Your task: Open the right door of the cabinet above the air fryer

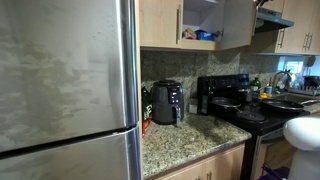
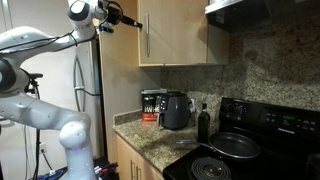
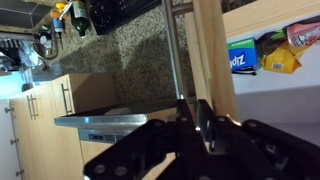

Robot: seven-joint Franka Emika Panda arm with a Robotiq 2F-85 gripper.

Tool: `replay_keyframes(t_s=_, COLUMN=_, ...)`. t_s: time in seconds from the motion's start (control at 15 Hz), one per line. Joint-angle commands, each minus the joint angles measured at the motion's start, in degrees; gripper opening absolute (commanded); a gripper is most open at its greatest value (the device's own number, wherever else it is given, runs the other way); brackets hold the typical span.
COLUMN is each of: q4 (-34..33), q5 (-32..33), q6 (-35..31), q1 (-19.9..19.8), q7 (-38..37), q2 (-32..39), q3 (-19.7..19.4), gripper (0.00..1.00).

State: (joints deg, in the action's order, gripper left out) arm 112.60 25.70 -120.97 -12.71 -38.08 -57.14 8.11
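— What has your claw got hold of?

— My black two-finger claw (image 3: 193, 108) is at the free edge of the light wooden right cabinet door (image 3: 212, 50), beside its slim metal bar handle. In the wrist view the bar runs to the tip of my left finger.

— And where is that door?

— High above the back edge of the speckled granite counter (image 1: 190, 135). The squat black air fryer (image 1: 167, 102) stands lower down on that counter, close against its back edge. In an exterior view the door (image 1: 236, 25) stands open, swung out towards the counter's front edge.

— Can you see inside?

— Yes, past the door's edge. A blue cardboard box (image 3: 241, 55) sits just beside a yellow packet (image 3: 280, 60) on the shelf.

— Your arm?

— My white arm (image 2: 35, 40) reaches up, well above the counter's front edge.
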Motion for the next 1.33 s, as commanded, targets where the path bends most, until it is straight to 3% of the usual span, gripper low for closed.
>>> replay_keyframes(t_s=0.0, q4=5.75, q5=-4.10, q6=8.56, q1=-0.82, q7=4.43, q2=-4.62, q3=-2.85, gripper=0.04)
replay_keyframes(t_s=0.2, q4=11.69, q5=-3.51, q6=18.88, q1=-2.16, q7=9.83, q2=-11.10, q3=-6.43, gripper=0.04)
replay_keyframes(t_s=0.33, q4=15.63, q5=-7.64, q6=25.29, q1=-0.45, q7=11.71, q2=-15.06, q3=-8.68, gripper=0.04)
replay_keyframes(t_s=0.47, q4=17.73, q5=-16.17, q6=25.82, q1=0.64, q7=6.81, q2=-15.49, q3=-5.96, gripper=0.04)
replay_keyframes(t_s=0.67, q4=16.05, q5=-29.51, q6=18.97, q1=3.51, q7=3.03, q2=-12.28, q3=1.12, gripper=0.04)
replay_keyframes(t_s=0.87, q4=9.60, q5=-35.39, q6=9.18, q1=4.73, q7=3.85, q2=-4.90, q3=7.69, gripper=0.04)
replay_keyframes(t_s=1.07, q4=2.16, q5=-31.59, q6=-1.32, q1=2.99, q7=8.85, q2=3.80, q3=11.26, gripper=0.04)
replay_keyframes(t_s=1.27, q4=-4.94, q5=-26.12, q6=-11.28, q1=1.51, q7=14.49, q2=12.43, q3=11.00, gripper=0.04)
